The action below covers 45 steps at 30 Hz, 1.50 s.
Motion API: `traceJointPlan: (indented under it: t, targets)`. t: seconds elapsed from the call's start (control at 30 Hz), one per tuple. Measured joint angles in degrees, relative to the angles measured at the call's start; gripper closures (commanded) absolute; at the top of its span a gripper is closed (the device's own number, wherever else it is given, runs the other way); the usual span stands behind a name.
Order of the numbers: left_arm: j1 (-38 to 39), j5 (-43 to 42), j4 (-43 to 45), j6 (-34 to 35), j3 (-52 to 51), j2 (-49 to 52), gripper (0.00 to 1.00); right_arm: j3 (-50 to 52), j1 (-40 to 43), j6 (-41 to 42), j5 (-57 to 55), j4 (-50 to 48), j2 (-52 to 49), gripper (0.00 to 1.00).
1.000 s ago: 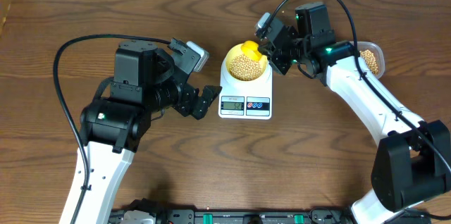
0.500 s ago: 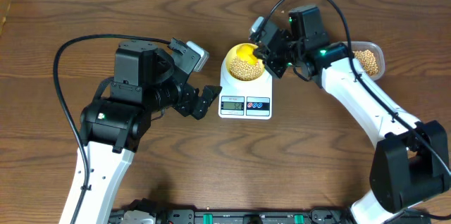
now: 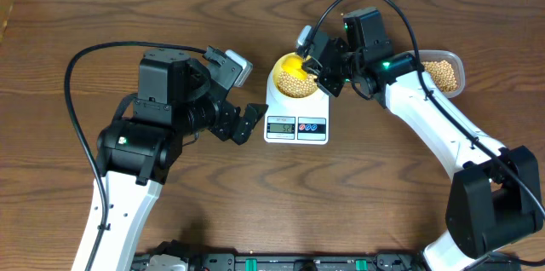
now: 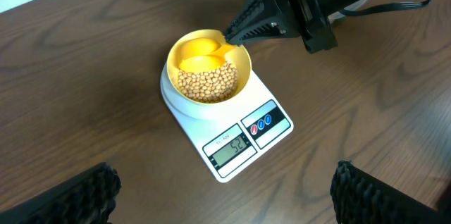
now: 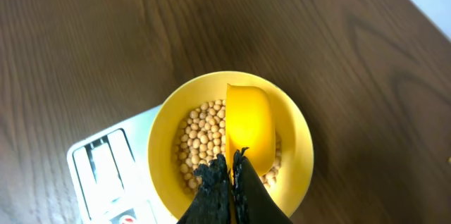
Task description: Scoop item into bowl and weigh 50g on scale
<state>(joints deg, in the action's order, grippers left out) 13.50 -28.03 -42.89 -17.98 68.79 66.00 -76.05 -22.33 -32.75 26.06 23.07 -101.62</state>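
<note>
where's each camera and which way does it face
Overhead: fixed above the table, looking straight down; left arm, right arm, scale, tub.
Left wrist: on the left arm, looking down at the scale; left fingers, open, at the bottom corners.
Right wrist: on the right arm, looking down into the bowl; right fingers, shut, pinch the scoop.
Shared: all show the bowl of beans on the scale.

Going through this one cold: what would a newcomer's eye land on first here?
The pale yellow bowl, holding tan beans, sits on the white scale at mid-table. Right above it, the right end effector is shut on a bright yellow scoop held over the beans, within the bowl's rim. The left end effector hangs open just left of the scale.
</note>
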Motion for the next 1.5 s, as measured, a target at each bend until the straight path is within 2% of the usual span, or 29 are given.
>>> traceJointPlan:
  t: [0.37,0.7,1.03,1.5]
  targets:
    - [0.00,0.02,0.00,0.00,0.00,0.00,0.02,0.00,0.00,-14.58,0.00,0.31,0.00,0.99]
    - [0.00,0.00,0.02,0.00,0.00,0.00,0.02,0.00,0.00,-18.51,-0.02,4.76,-0.02,0.99]
    - [0.00,0.00,0.02,0.00,0.00,0.00,0.03,0.00,0.00,-18.21,0.00,5.66,-0.02,0.99]
    - [0.00,0.00,0.02,0.00,0.00,0.00,0.02,0.00,0.00,-6.75,2.43,5.73,-0.02,0.99]
